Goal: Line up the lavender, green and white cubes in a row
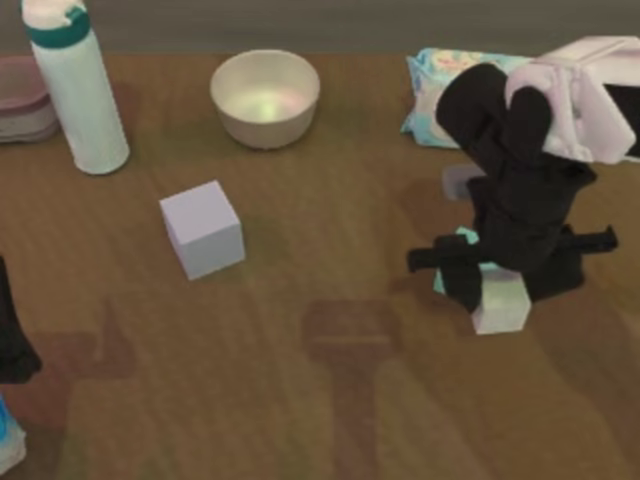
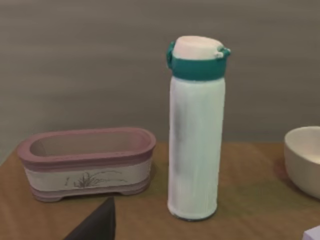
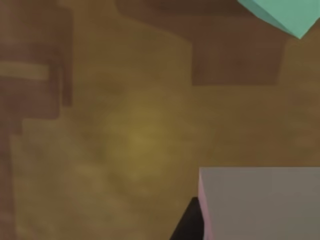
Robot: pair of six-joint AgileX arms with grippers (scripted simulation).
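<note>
The lavender cube [image 1: 203,228] sits alone on the table, left of centre; its corner shows in the left wrist view [image 2: 315,234]. At the right, my right gripper [image 1: 497,287] is down over the white cube [image 1: 503,305] and shut on it. In the right wrist view one dark finger [image 3: 190,225] presses against the side of the white cube [image 3: 260,202]. The green cube [image 1: 441,281] lies just behind and left of it, mostly hidden under the arm; its corner shows in the right wrist view [image 3: 285,12]. My left gripper [image 1: 12,345] is parked open at the left edge, with one finger [image 2: 95,225] in view.
A white bottle with a teal band [image 1: 75,90], a cream bowl [image 1: 265,97] and a pink planter [image 1: 25,100] stand along the back. A wipes pack [image 1: 440,85] lies at the back right. Bare wood stretches between the lavender cube and the right gripper.
</note>
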